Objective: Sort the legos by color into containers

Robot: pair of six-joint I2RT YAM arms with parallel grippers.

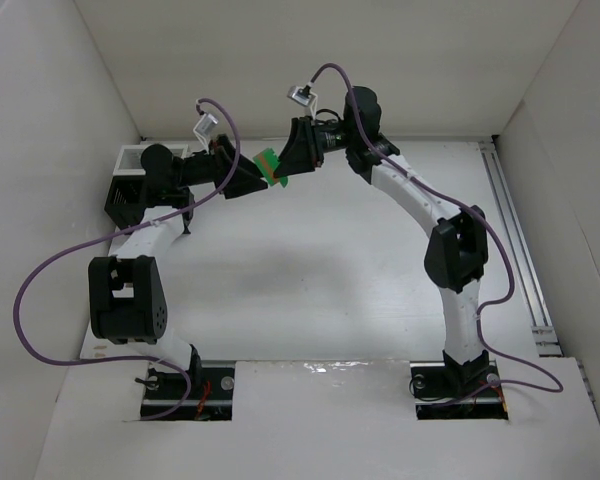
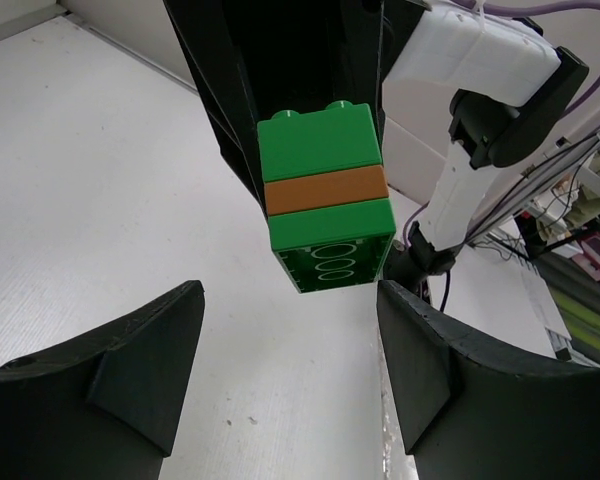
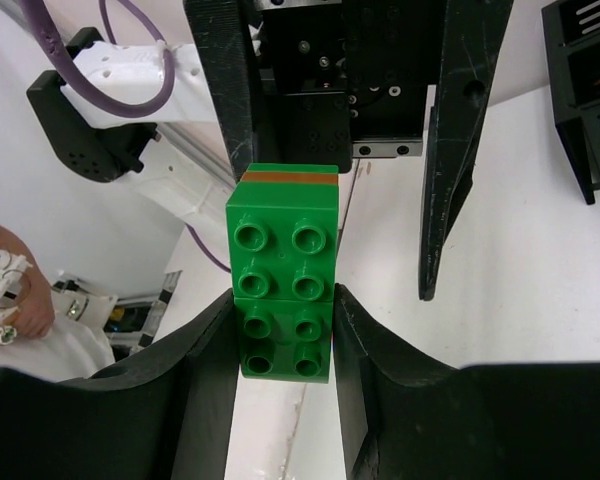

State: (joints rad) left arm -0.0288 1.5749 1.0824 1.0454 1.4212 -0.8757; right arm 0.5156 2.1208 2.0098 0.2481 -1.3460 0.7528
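A green-and-orange stack of plastic bricks (image 3: 285, 290) was gripped above the white table (image 1: 310, 270) by the right jaws, presumably to be separated by the open left jaws flanking its free end.

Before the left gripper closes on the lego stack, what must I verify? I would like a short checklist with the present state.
1. Right gripper is shut firmly on the lego stack: ok.
2. Left gripper is open wider than the stack: ok.
3. Stack is centred between the left gripper's fingers: not ok, it sits nearer one finger.
4. Orange brick is joined between the two green ones: ok.
5. Rack compartments are free to receive bricks: cannot tell.
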